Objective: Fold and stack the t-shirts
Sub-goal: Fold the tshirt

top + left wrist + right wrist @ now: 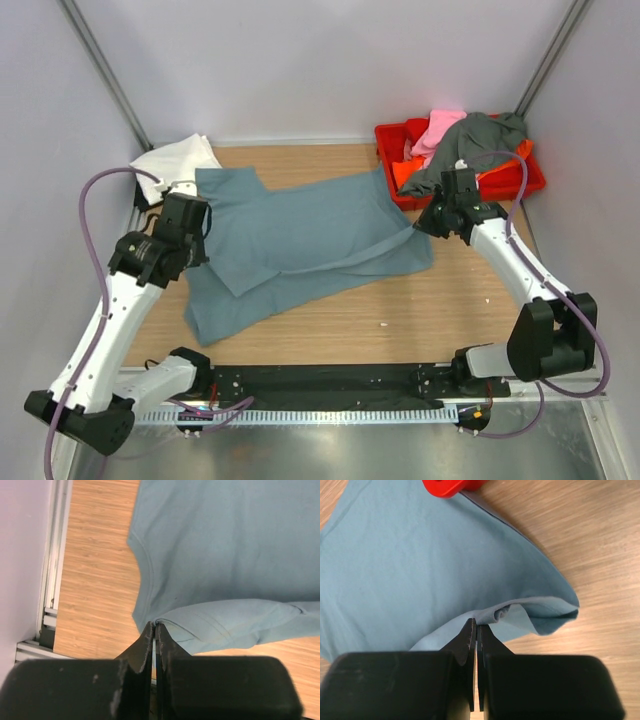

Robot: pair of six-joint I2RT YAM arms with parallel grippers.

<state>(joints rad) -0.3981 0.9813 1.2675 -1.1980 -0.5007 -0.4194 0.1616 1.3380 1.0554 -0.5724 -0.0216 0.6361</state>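
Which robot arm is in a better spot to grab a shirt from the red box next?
Probably right: the right fingers, shut on the large blue-grey cloth t-shirt, sit just beside the red plastic crate. The left fingers pinch the shirt's far side.

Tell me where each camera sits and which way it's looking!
Top external: above and behind the arms, looking down on the wooden table; left arm and right arm show whole.
Left wrist: on the left arm, looking down past the left gripper, shut on the large dusty blue-grey cloth t-shirt.
Right wrist: on the right arm, looking down past the right gripper, shut on the same shirt's other end, near the red plastic crate.
Shared: both wrist views show that shirt and the table.
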